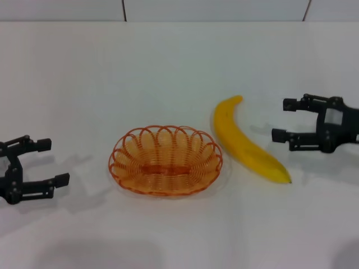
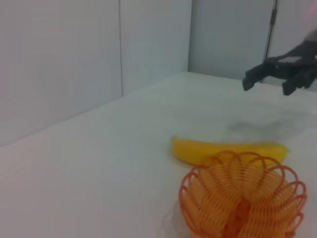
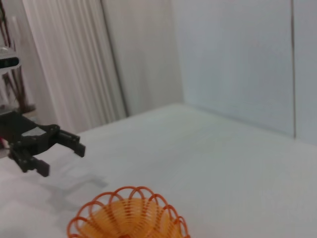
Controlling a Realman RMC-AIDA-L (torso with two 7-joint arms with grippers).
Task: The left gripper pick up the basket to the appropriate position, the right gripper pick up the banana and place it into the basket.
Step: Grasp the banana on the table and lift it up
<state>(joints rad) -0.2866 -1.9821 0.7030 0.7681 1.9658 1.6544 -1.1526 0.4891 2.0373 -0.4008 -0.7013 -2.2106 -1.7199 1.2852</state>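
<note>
Left pincer (image 1: 54,162) sits spread wide and empty, off to the basket's (image 1: 166,160) left, not touching it. Right pincer (image 1: 285,119) is also gaping, near the banana (image 1: 244,143) but apart. Basket's mid-desk (image 1: 168,67), with the banana lying on the desk just beside its right rim. So basically 0 of 2 steps done, I'd say: both grabs are left.

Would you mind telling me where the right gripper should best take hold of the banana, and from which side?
Probably at the thick middle of the banana, coming down from above with the jaws across its width. It lies flat on the table, clear of the basket, and tapers at both ends, so the middle looks steadiest. The right gripper, open, is already beside it; the left gripper is open beyond the basket.
</note>
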